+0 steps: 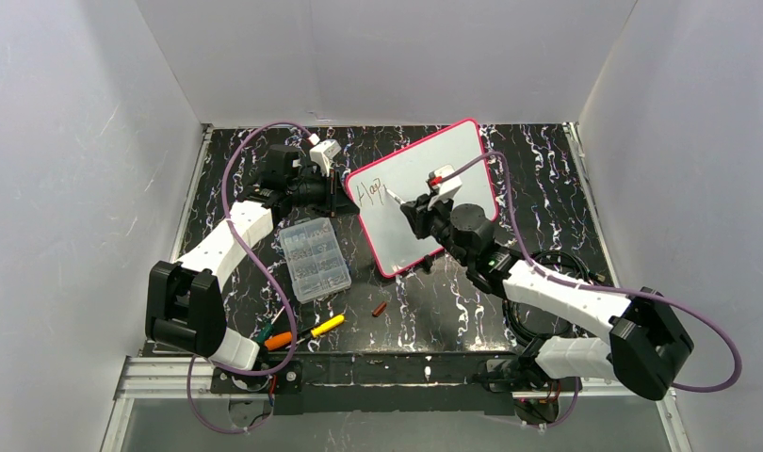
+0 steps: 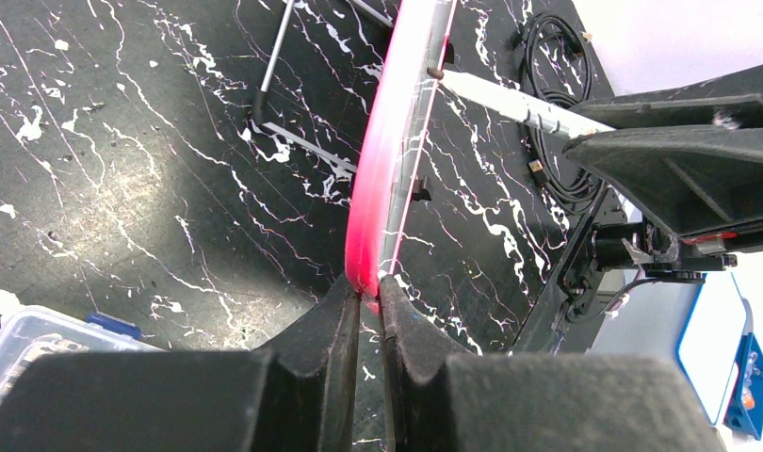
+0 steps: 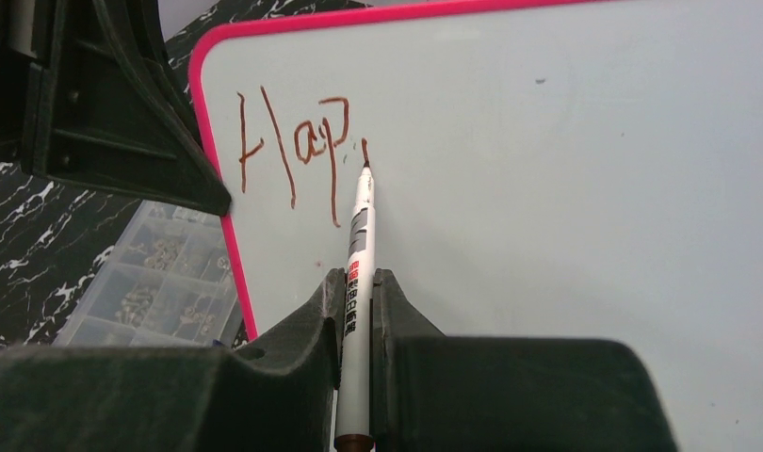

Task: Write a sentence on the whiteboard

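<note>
The whiteboard [image 1: 453,165] with its pink-red rim stands tilted at the table's middle back. My left gripper [image 1: 337,191] is shut on the board's left edge; in the left wrist view the rim [image 2: 382,160] runs up from between my fingers [image 2: 368,294]. My right gripper [image 3: 359,281] is shut on a white marker [image 3: 360,235], its tip touching the board [image 3: 566,188]. Brownish-red letters reading "Hap" [image 3: 293,146] and a short new stroke stand at the board's upper left; they also show in the top view [image 1: 376,193].
A clear plastic organizer box [image 1: 314,258] lies left of the board, also in the right wrist view [image 3: 152,287]. A brown marker cap [image 1: 380,309] lies on the black marbled table [image 1: 434,311]. Screwdrivers with yellow and orange handles [image 1: 312,330] lie near the front. A black cable coil [image 2: 557,104] lies at the right.
</note>
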